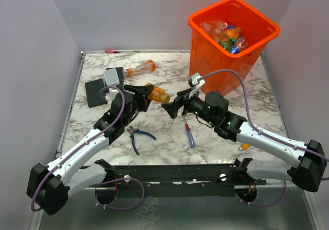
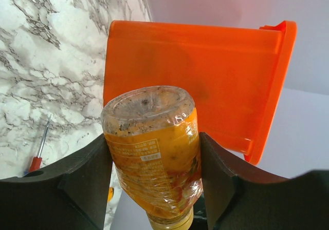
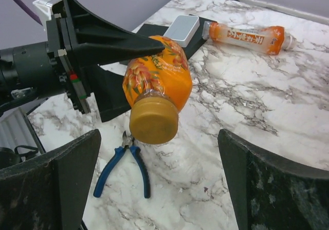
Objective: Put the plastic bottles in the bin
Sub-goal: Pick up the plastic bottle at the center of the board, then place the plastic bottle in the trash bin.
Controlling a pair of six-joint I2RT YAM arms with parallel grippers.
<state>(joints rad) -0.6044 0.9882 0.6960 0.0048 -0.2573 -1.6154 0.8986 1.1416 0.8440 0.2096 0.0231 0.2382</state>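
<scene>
My left gripper (image 1: 140, 93) is shut on an orange plastic bottle (image 1: 158, 94), held above the table with its yellow cap toward the right arm. In the left wrist view both pads press the bottle's (image 2: 151, 153) sides, with the orange bin (image 2: 205, 76) behind. My right gripper (image 1: 174, 110) stands open just right of the cap. In its own view the jaws stand wide apart with the bottle (image 3: 159, 81) ahead and nothing between them. A second orange-labelled bottle (image 1: 140, 68) lies on the table at the back. The bin (image 1: 216, 60) at the back right holds several bottles (image 1: 226, 35).
Blue-handled pliers (image 1: 139, 137) and a blue-and-red screwdriver (image 1: 189, 135) lie on the marble near the front. A black block (image 1: 95, 92) and a white box (image 1: 112, 76) sit at the left. A red pen (image 1: 112, 51) lies at the back edge.
</scene>
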